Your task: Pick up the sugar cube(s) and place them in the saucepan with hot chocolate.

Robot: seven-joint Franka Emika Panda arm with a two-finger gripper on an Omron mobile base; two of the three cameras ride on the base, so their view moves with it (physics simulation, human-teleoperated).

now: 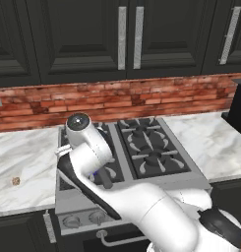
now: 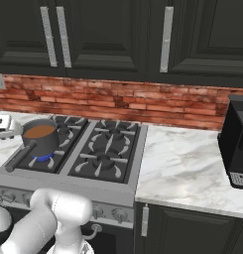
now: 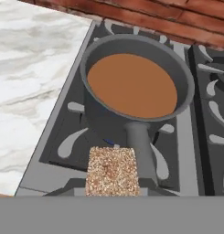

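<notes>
The saucepan [image 2: 41, 138] sits on the front left burner of the stove [image 2: 108, 149] in the right base view, full of orange-brown drink, over a small blue flame. In the left base view, one brown sugar cube [image 1: 15, 181] lies on the marble counter [image 1: 23, 162], left of the stove. In the hand view, a speckled brown sugar cube [image 3: 112, 171] is up close at the bottom, above the pan's handle; the fingers seem to pinch it.

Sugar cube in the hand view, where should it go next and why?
Probably carry the brown speckled sugar cube forward until it hangs over the saucepan. The end effector holds it above the handle, short of the hot chocolate, so releasing now would likely miss.
</notes>
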